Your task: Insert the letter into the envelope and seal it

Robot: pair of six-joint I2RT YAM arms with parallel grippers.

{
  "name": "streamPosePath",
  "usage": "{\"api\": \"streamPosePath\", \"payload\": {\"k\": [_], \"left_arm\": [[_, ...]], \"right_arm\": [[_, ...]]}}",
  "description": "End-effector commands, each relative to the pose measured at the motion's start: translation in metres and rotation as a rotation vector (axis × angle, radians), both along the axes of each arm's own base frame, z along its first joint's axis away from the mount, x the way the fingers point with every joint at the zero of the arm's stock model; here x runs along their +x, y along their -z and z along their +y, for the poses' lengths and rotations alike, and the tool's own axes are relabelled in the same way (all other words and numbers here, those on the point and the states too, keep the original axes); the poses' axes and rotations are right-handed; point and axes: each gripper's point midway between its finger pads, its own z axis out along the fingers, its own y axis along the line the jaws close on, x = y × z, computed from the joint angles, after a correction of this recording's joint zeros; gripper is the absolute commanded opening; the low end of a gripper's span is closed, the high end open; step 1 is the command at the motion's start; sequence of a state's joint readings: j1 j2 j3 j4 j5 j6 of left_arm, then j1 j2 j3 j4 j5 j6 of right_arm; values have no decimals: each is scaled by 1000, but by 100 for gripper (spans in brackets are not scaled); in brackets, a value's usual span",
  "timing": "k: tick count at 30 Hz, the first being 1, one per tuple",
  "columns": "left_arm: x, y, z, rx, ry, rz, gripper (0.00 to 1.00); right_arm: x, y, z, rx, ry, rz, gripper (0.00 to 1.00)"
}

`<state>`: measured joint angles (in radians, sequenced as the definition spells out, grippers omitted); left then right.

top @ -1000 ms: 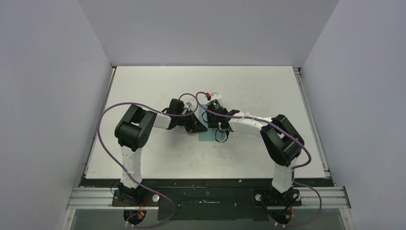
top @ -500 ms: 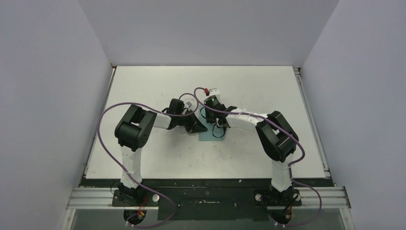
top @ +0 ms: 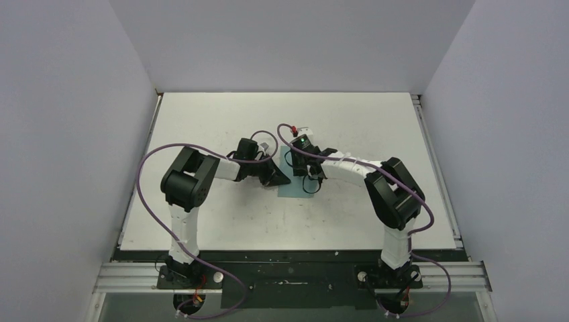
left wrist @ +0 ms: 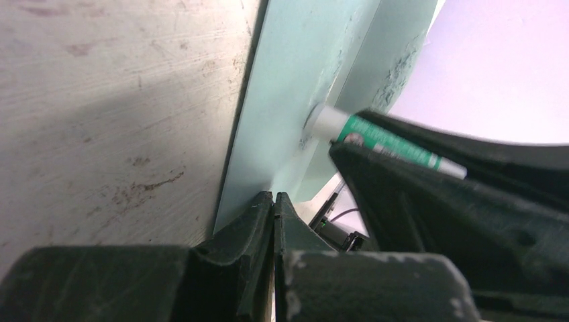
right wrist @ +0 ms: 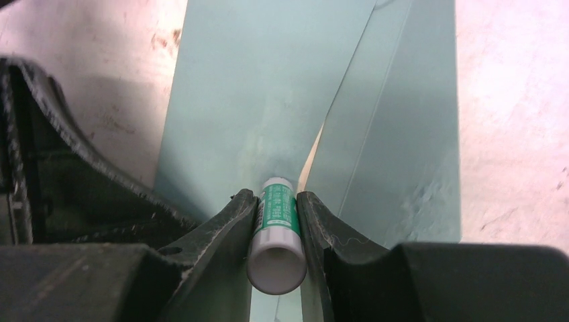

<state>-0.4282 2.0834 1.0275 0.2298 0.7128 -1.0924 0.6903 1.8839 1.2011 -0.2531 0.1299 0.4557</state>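
The teal envelope (top: 292,190) lies flat at the table's middle, its flap (left wrist: 295,87) raised. My left gripper (left wrist: 274,200) is shut, pressing the envelope down on the table; it shows in the top view (top: 280,179) at the envelope's left edge. My right gripper (right wrist: 276,196) is shut on a white-and-green glue tube (right wrist: 276,231), whose tip presses on the flap's inner face (right wrist: 268,87). The tube also shows in the left wrist view (left wrist: 386,139). Only a thin tan sliver of the letter (right wrist: 310,161) shows, in the gap between flap and envelope body.
The white table (top: 221,221) has scuff marks around the envelope. Grey walls close it in on the left, back and right. Both arms meet over the envelope, with purple cables looping above them.
The right wrist has shifted a little to the right over the envelope with the glue tube. The left arm has stayed still, holding the envelope down.
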Motion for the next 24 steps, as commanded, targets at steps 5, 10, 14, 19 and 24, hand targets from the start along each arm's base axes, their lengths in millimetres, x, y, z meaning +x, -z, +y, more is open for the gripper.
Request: {"api": "streamPosePath", "payload": {"k": [5, 10, 14, 19, 24], "left_arm": [[-6, 69, 42, 268, -114, 67, 0], [-3, 69, 40, 265, -107, 66, 0], [0, 67, 39, 261, -112, 65, 0], [2, 67, 38, 262, -118, 63, 0], [0, 68, 40, 266, -113, 67, 0]], "right_arm": [[26, 40, -15, -66, -36, 69, 5], [4, 37, -7, -56, -112, 91, 5], [-27, 24, -3, -67, -144, 115, 5], [-51, 19, -13, -82, -105, 160, 5], [-42, 20, -22, -106, -76, 156, 5]]}}
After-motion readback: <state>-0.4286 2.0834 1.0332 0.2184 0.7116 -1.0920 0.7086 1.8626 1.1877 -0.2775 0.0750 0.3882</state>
